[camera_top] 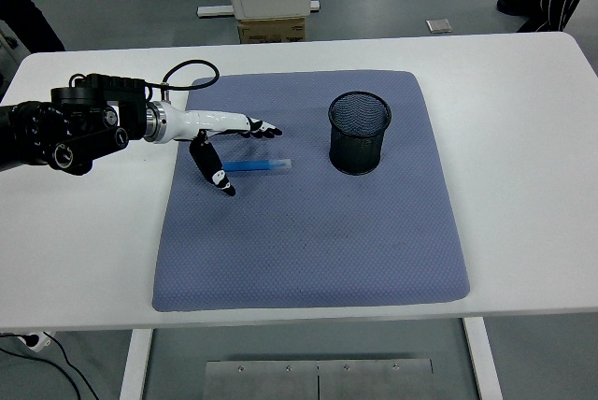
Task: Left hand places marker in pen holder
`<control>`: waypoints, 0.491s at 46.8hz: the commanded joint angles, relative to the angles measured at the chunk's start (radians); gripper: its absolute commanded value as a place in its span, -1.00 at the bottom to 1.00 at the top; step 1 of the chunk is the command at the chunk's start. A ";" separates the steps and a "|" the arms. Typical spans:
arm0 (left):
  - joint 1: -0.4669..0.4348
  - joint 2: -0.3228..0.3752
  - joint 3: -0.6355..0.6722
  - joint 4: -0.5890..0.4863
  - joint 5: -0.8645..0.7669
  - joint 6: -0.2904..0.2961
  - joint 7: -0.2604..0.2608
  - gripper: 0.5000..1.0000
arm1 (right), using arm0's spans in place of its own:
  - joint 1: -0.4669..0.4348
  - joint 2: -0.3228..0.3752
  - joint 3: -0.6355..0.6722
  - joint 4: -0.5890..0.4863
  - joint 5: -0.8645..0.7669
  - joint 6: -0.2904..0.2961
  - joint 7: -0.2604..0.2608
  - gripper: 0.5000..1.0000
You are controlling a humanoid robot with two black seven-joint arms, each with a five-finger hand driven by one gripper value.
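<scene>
I see the slim blue marker (257, 165) lying flat on the blue-grey quilted fabric mat (318, 232), pointing left to right, left of the black wire-mesh cylindrical pen holder (360, 133) and apart from it. My left hand (222, 138) hovers over the marker's left end with fingers spread and grasping nothing (thumb angled down on the near side, the other fingers stretched rightward on the far side). The white table (523, 157) carries the mat.
</scene>
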 commanded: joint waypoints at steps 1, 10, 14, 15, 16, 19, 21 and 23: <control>-0.005 -0.005 0.000 0.000 0.007 -0.001 0.000 1.00 | 0.000 0.000 0.000 0.000 0.000 0.000 0.000 1.00; -0.009 -0.018 0.002 0.000 0.023 -0.003 0.000 1.00 | 0.000 0.000 0.000 0.000 0.000 0.000 0.000 1.00; -0.012 -0.021 0.000 0.000 0.048 -0.003 0.000 1.00 | 0.000 0.000 0.000 0.000 0.000 0.000 0.000 1.00; -0.012 -0.021 0.002 0.000 0.053 -0.003 0.000 1.00 | 0.000 0.000 0.000 0.000 -0.001 0.000 0.000 1.00; -0.012 -0.021 0.002 0.000 0.056 -0.003 0.000 1.00 | 0.000 0.000 0.000 0.000 0.000 0.000 0.000 1.00; -0.013 -0.021 0.002 0.000 0.066 -0.003 0.000 1.00 | 0.000 0.000 0.000 0.000 0.000 0.000 0.000 1.00; -0.013 -0.021 0.002 0.000 0.071 -0.005 0.000 1.00 | 0.000 0.000 0.000 0.000 0.000 0.000 0.000 1.00; -0.015 -0.022 0.000 0.000 0.080 -0.005 0.000 1.00 | 0.000 0.000 0.000 0.000 0.000 0.000 0.000 1.00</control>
